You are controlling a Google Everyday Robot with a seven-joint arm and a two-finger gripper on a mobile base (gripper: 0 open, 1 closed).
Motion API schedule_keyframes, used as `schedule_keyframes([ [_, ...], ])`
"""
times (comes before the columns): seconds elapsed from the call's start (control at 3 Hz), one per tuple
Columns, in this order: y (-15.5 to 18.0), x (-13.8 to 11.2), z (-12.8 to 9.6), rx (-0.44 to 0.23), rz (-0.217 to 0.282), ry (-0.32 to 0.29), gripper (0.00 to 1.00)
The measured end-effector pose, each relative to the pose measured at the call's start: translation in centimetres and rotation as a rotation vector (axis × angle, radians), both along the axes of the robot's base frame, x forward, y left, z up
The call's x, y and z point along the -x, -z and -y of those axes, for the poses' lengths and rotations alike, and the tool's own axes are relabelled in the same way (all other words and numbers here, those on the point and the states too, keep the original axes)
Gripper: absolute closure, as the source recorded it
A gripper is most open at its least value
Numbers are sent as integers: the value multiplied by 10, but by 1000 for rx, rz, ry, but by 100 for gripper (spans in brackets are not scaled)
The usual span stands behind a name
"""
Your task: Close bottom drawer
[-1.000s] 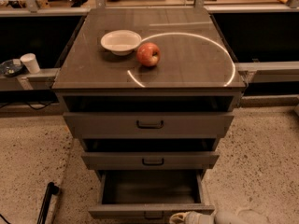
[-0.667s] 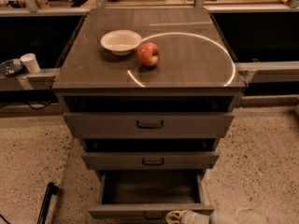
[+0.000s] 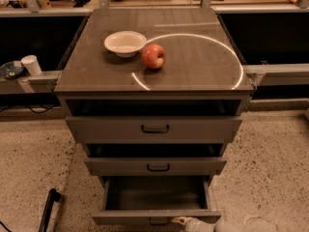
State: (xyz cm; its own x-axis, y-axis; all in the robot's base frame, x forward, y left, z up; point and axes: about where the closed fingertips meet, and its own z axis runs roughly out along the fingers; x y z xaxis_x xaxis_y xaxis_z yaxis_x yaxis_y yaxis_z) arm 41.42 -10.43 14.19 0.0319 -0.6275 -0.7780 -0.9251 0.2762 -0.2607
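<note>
Camera view: bottom drawer (image 3: 154,215) at lower centre of frame, pulled well out, inside of box showing. Gripper (image 3: 186,222) at bottom edge, just right of centre, by the drawer front's lower lip; wide or narrow, cannot tell. Bowl (image 3: 125,43) and apple (image 3: 153,56) on cabinet top (image 3: 193,66).

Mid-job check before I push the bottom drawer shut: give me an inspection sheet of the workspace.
Surface: cabinet top holds a white bowl with an apple close beside it.
Job's things: bottom drawer pulled far out; nothing seen inside.
Clutter: top drawer and middle drawer each stand slightly out.
Grippers: gripper low at the bottom drawer's front, right of centre; contact unclear.
Cables: possibly a thin cable on the floor at left.
Surroundings: white cup and dark dish on the left ledge; black rod on the speckled floor.
</note>
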Motion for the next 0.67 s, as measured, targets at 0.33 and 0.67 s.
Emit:
schedule_keyframes([
  [0.33,0,0,0,0,0,0,0],
  [0.67,0,0,0,0,0,0,0],
])
